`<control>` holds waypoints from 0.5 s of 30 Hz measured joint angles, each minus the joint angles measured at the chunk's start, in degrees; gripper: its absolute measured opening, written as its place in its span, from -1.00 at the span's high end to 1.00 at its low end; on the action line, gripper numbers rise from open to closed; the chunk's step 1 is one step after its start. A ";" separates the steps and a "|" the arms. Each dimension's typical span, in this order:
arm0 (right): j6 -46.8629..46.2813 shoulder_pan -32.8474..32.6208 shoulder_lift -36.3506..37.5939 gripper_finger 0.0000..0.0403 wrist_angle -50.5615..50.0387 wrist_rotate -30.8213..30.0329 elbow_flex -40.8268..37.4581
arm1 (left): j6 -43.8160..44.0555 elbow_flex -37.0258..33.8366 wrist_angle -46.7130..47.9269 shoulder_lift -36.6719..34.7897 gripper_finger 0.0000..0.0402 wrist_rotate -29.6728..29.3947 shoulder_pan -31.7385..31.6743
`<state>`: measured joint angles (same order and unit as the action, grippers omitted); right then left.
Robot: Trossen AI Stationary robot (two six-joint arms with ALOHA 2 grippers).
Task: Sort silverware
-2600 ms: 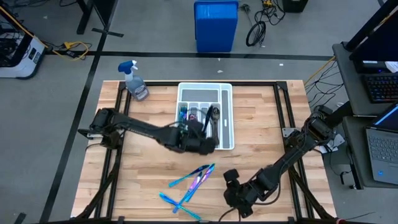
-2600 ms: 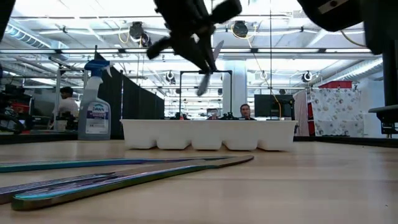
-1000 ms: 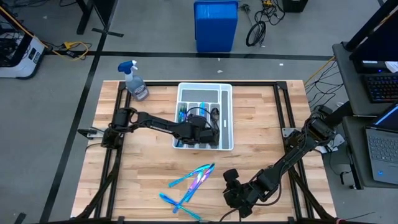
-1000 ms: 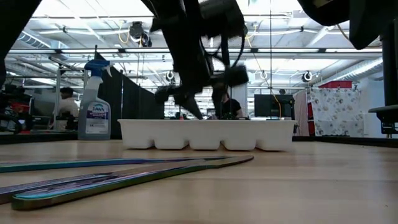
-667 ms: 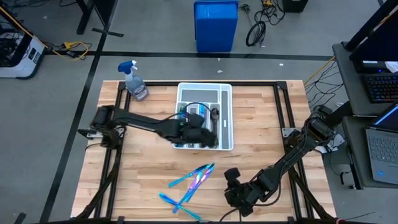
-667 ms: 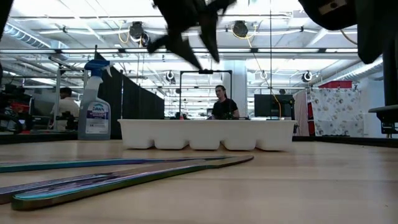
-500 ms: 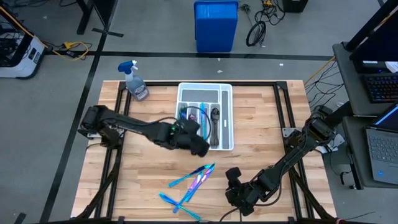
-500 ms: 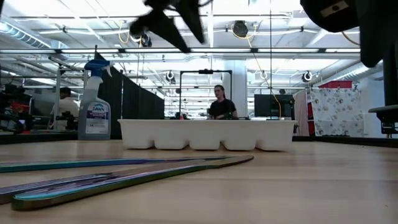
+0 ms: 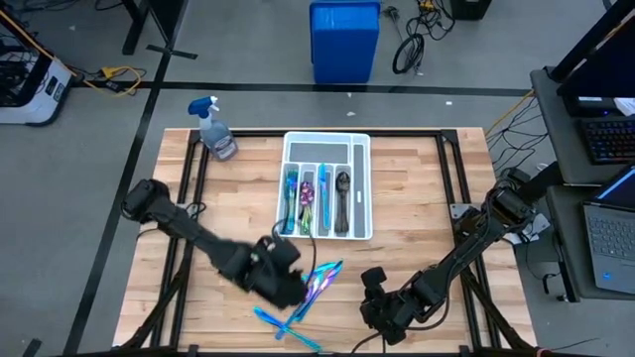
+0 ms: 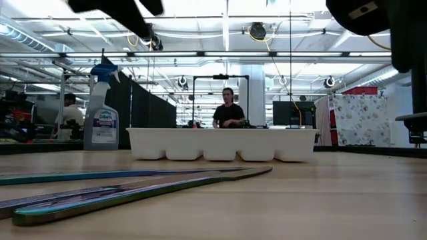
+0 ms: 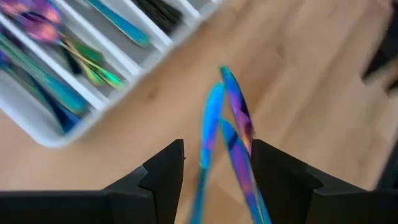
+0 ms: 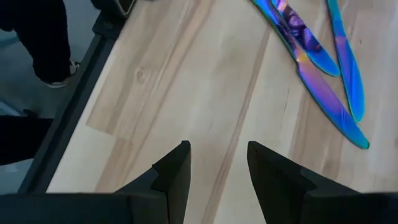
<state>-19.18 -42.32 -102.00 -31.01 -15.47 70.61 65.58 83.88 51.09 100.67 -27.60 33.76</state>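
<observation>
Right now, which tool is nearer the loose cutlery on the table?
Left. The left tool hangs open right over the loose cutlery; the right tool, also open, sits off to its right.

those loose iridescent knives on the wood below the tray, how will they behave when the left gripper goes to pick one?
The loose knives lie flat on the table, thin and glossy, so probably stiff but slippery and hard to get fingers under. They overlap, so lifting one will likely drag or spin its neighbour. The left gripper, open above them, probably needs an edge pinch.
</observation>
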 joint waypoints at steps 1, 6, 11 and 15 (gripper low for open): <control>-0.35 0.04 0.00 0.30 0.07 -0.04 0.00 | -0.05 0.00 -0.72 0.80 0.14 0.00 1.11; -1.22 0.41 0.00 0.30 1.19 -0.06 0.00 | -1.78 0.00 -2.20 6.13 0.14 0.55 5.17; -0.13 0.65 0.00 0.30 2.58 -0.04 0.00 | -0.14 0.00 -2.22 10.54 0.02 5.42 7.00; 0.31 0.74 0.00 0.30 2.50 -0.04 0.00 | 0.12 0.00 -1.89 12.09 -0.18 6.19 7.27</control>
<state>-18.87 -41.58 -102.00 -28.51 -15.51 70.61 65.69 83.88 49.20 112.76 -21.41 41.03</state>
